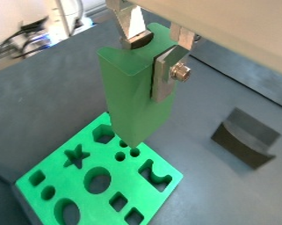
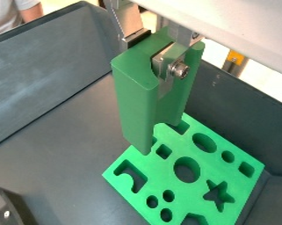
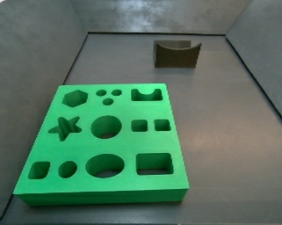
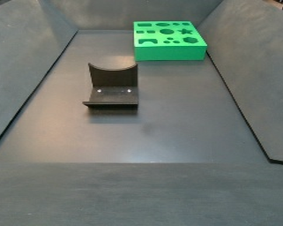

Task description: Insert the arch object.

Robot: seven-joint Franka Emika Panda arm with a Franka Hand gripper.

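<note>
The arch object, a tall bright-green block, is held upright in the gripper, whose flat silver fingers are closed against the block's upper end in both wrist views. The gripper and the block are seen only in the wrist views; neither side view shows them, so they are judged to be raised above what those cameras cover.

The picking-up is therefore done. The insertion itself is not yet done. In both wrist views the block's lower end hangs above the green board with shaped holes, near one edge of it, and no part of the block is seen inside a hole. In a side view the arch-shaped hole on the board is seen to be empty, as are the board's other openings.

What is left, as judged from these pictures, is that the block be brought over the arch-shaped hole, turned so that its profile matches the opening, lowered in and then released. How closely the block is lined up with that hole cannot be told from the wrist views.

A dark grey-brown block with a curved notch rests on the floor, well apart from the board, and is not involved.
</note>
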